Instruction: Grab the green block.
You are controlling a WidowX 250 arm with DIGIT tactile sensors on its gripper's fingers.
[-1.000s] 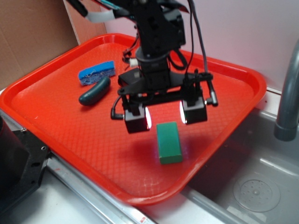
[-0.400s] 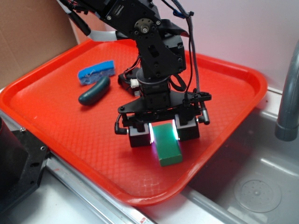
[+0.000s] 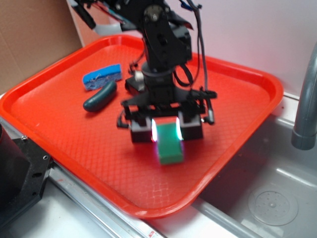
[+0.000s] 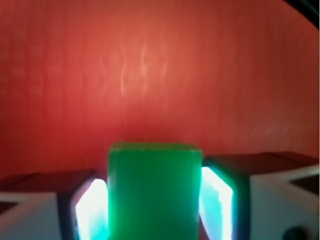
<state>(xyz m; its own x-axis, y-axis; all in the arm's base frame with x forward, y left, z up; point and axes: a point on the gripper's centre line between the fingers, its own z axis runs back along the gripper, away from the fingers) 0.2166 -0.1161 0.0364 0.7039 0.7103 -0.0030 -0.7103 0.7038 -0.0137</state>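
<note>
Matte green block (image 3: 171,144), glossy textured red plastic tray (image 3: 237,74), grey metal sink (image 3: 277,198).

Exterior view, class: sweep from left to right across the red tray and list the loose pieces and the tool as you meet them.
Blue sponge-like piece and dark teal sausage-shaped piece share the leftmost spot → tool, shut on the green block → tray's right rim.
</note>
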